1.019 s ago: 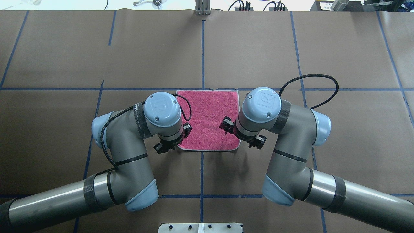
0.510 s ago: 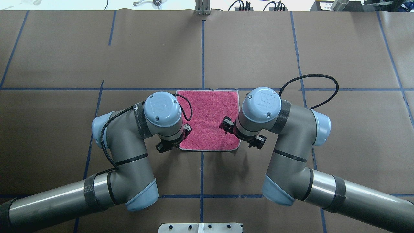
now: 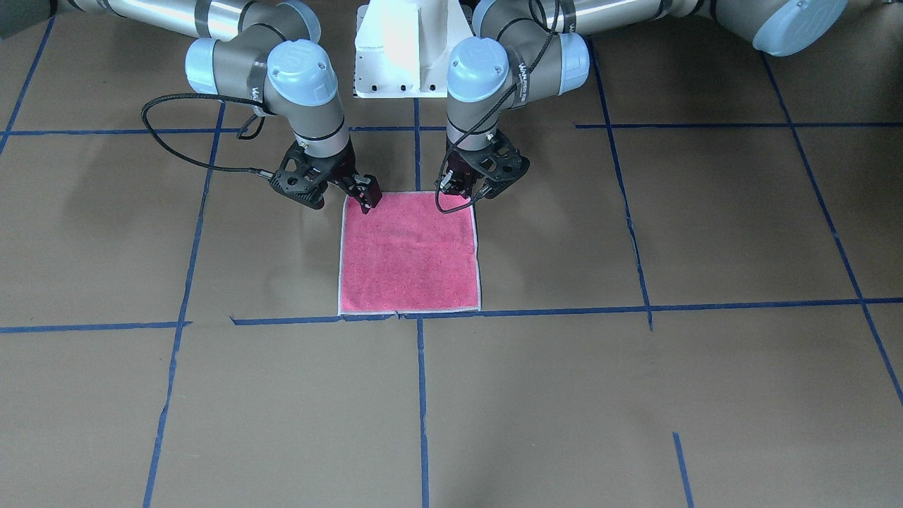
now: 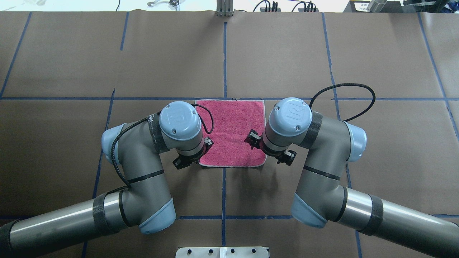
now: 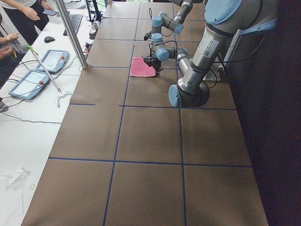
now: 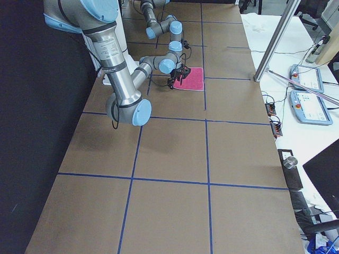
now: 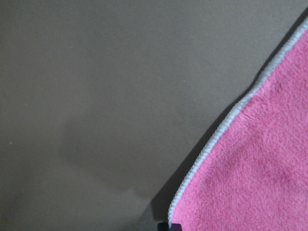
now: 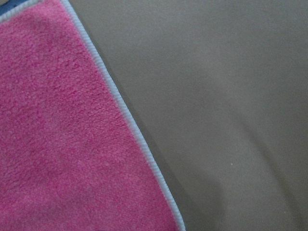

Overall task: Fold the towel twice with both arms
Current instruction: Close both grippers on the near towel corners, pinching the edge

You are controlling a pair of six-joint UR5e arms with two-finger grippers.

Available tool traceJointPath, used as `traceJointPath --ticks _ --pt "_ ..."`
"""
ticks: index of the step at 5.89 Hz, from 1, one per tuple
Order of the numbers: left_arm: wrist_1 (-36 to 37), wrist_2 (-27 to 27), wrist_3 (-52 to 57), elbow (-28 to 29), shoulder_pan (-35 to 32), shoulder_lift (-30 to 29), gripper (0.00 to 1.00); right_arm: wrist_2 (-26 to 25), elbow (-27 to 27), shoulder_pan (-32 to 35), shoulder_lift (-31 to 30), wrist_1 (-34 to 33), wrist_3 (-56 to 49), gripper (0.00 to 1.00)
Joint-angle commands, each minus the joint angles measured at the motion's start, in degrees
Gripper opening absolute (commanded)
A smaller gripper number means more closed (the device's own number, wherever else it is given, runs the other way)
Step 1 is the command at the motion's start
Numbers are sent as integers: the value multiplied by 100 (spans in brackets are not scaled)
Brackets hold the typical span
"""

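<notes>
The towel point(image 3: 409, 257) lies flat on the brown table, pink face up, with a whitish border; it also shows in the overhead view point(image 4: 233, 122). My left gripper point(image 3: 471, 192) is closed at the towel's near corner on my left side point(image 4: 193, 152). My right gripper point(image 3: 338, 199) is open at the other near corner point(image 4: 269, 147), one finger over the pink cloth and one over the bare table. Both wrist views show the towel's edge point(image 7: 260, 183) point(image 8: 62, 134) close up, flat on the table. The left gripper seems to pinch the towel's edge; the right holds nothing.
The white pedestal base point(image 3: 402, 49) stands behind the grippers. Blue tape lines point(image 4: 224, 53) cross the brown paper table cover. A metal pole point(image 5: 70, 33) and tablets point(image 5: 51, 61) sit on the white bench beyond the table's far edge.
The left gripper has closed and the right is still open at the towel's near corners. The towel has not moved.
</notes>
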Motion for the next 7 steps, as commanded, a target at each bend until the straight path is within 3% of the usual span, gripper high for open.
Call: traceJointPath --ticks 1,4,6,7 --pt "9 9 -2 -1 0 -5 0 0 -120 -42 3 -1 59 100" --pt "9 9 -2 -18 0 -5 0 9 39 -148 13 -1 376 99" --pt "9 0 7 -36 -9 -14 0 0 47 -148 -5 -1 376 85" --pt "9 9 7 -36 -9 -14 0 0 47 -148 -5 -1 402 72"
